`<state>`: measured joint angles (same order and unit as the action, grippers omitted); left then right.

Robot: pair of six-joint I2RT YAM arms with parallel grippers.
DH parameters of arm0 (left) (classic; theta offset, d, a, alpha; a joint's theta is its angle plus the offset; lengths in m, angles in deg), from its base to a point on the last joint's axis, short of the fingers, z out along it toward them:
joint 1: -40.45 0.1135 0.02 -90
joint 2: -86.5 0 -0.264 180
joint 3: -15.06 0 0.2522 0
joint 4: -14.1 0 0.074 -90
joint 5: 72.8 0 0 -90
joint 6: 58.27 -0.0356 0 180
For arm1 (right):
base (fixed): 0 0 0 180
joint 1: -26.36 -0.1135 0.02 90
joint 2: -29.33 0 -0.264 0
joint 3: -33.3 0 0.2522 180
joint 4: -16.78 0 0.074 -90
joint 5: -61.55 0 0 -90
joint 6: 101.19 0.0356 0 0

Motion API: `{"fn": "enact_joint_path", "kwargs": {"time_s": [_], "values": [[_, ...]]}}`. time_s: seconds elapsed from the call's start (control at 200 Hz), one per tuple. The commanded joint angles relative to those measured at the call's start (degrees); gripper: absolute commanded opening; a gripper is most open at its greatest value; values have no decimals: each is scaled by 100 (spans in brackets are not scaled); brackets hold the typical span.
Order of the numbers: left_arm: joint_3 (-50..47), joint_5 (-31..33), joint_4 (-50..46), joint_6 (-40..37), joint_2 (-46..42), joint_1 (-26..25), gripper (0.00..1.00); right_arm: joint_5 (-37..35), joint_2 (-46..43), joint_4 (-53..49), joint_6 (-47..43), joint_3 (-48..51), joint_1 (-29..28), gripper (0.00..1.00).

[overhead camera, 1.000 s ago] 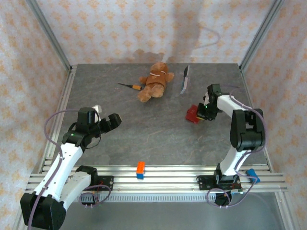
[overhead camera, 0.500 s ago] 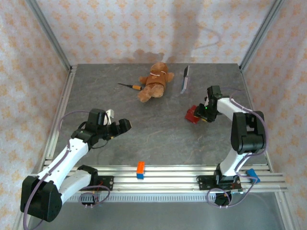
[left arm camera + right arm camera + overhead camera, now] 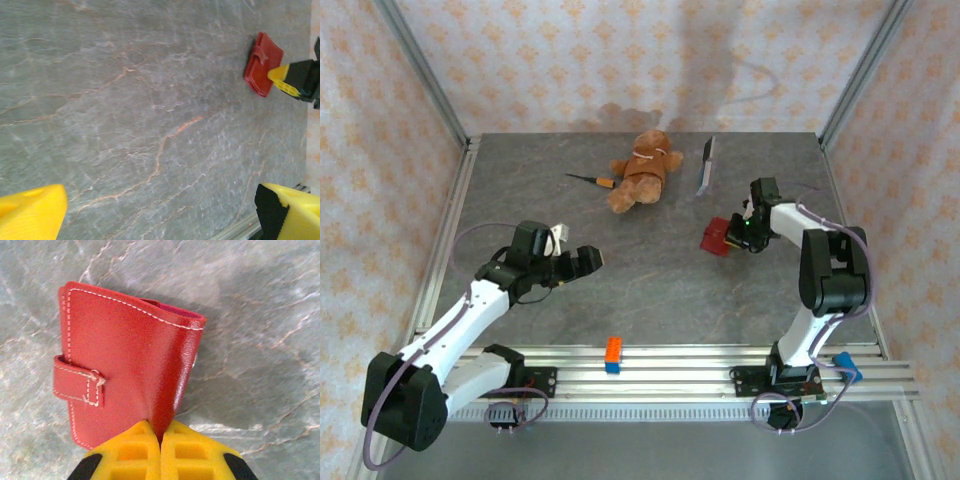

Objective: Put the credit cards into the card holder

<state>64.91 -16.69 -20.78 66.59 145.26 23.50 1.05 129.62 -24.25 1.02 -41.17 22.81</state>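
Note:
The card holder point(image 3: 125, 360), a dark red fold-over wallet with a snap tab, lies on the grey table at the right point(image 3: 716, 238). My right gripper point(image 3: 161, 432) is shut on its near edge, the yellow fingers pinching the folded leather. In the top view the right gripper point(image 3: 740, 236) sits just right of the holder. My left gripper point(image 3: 582, 262) hangs open over bare table at the left middle, nothing between its yellow fingers point(image 3: 30, 212). Its wrist view shows the card holder point(image 3: 262, 62) far off with the right gripper point(image 3: 295, 80) beside it. The credit cards are most likely in the clear stand at the back.
A brown teddy bear point(image 3: 642, 170) and a small screwdriver point(image 3: 592, 180) lie at the back. A clear stand with a dark card point(image 3: 705, 165) stands behind the holder. An orange-and-blue block point(image 3: 613, 354) rests on the front rail.
My left gripper has swung to the right, toward the middle of the table, still open. The right gripper stays at the card holder, which has shifted slightly left.

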Motion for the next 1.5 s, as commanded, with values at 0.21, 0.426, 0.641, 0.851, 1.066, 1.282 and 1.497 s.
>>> {"fn": "enact_joint_path", "kwargs": {"time_s": [0.21,0.426,0.641,0.851,1.066,1.282,1.497], "values": [[-58,-794,830,228,174,-195,98,918,-1420,169,373,758,-1368,0],[-220,-1643,1745,685,594,-234,90,1341,-1408,1081,1200,788,-2652,0],[-225,-2284,2431,1234,651,-335,79,1785,-1313,1494,1377,398,-3108,0],[196,-1755,1080,365,754,-335,80,2310,-1242,1666,1452,219,-3124,0],[202,-1832,1619,543,792,-335,63,2388,-1018,1723,1403,33,-3364,0],[387,-1390,916,9,792,-335,9,2026,-983,1613,1333,36,-3424,21],[866,885,-1427,-1323,713,-417,3,286,-1134,223,830,-461,-3310,47]]}}
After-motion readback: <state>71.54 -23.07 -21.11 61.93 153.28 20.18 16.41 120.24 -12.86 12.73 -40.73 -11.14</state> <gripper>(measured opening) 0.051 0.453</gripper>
